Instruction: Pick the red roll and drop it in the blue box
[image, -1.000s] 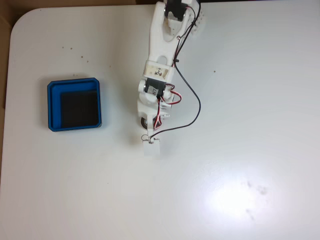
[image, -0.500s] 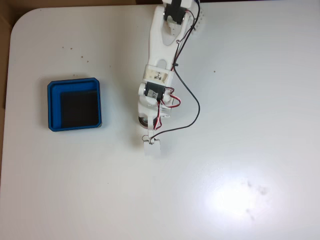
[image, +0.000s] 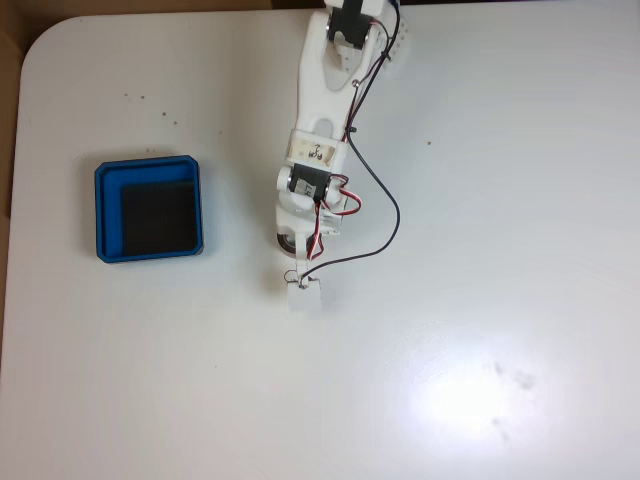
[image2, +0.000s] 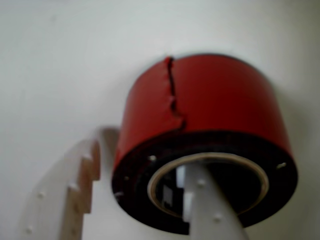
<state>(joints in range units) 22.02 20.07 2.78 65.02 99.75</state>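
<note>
Straddling the roll (image2: 200, 145) wall with parted fingers, the end effector (image2: 145, 200) grips nothing yet; closing off-centre could tip it.

Red roll (image2: 210, 130) on white table, torn tape edge showing; blue box (image: 149, 208) well apart, empty.

Fixed view looks straight down on the table (image: 500, 200) — wrist view sits close above it.

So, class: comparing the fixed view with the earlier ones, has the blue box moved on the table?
No. The blue box sits at the same spot relative to the table's rounded corner and the dark specks above it.
</note>
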